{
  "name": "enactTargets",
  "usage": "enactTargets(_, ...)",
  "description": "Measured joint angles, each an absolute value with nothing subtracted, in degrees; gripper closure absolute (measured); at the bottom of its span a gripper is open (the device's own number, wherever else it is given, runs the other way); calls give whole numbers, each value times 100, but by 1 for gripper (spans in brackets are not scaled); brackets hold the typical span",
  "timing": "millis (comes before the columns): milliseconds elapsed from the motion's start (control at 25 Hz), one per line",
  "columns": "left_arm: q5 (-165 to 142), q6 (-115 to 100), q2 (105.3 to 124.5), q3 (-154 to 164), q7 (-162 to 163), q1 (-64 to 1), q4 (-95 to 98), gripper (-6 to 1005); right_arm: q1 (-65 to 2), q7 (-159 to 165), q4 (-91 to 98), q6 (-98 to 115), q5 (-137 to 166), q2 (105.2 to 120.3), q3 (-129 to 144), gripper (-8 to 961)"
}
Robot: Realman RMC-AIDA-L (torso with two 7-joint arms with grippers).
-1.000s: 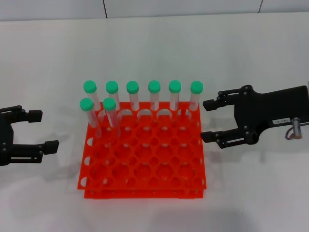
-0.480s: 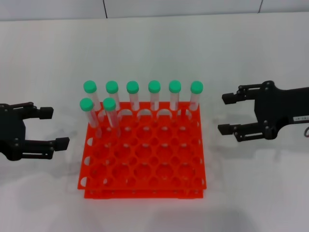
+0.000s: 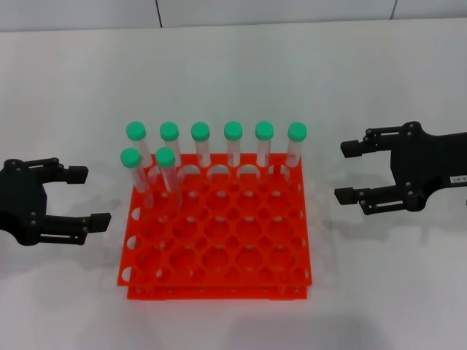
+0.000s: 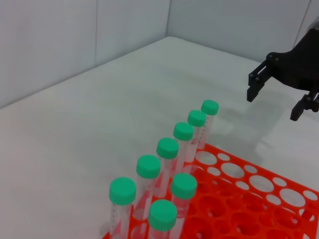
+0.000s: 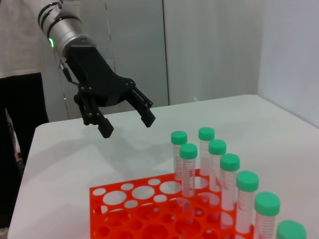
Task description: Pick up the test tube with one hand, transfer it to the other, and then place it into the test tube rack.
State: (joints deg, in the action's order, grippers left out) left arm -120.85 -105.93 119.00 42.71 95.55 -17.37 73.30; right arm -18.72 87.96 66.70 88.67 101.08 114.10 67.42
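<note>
The test tube rack [image 3: 217, 227] sits at the middle of the white worktop [image 3: 233, 73], and eight green-capped tubes stand upright in it: six along its 12 o'clock row and two more in the next row, toward 10 o'clock. The nearer of those two, the test tube [image 3: 166, 169] second from the 9 o'clock edge, looks the most likely latest arrival, though nothing marks it out for certain. No tube lies loose on the worktop and none is in either grasp. The left hand [image 3: 86, 197] hovers well off the rack at 9 o'clock, fingers spread wide and empty; the right wrist view shows the same, its two fingers [image 5: 144, 112] apart above the bare surface. The right hand [image 3: 350, 172] hangs at 3 o'clock, clear of the rack, likewise wide open and holding nothing. Judging by this, the pick, the hand-to-hand pass and the placing all seem finished, with both arms standing away; little appears left beyond parking.
</note>
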Motion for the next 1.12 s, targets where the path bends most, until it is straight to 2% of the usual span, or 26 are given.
enactTargets(1120,-12044,-10818,11879,4388,9272,-1741,7341,106,-1928,8836,6699,9012,10327,11422,6746,229)
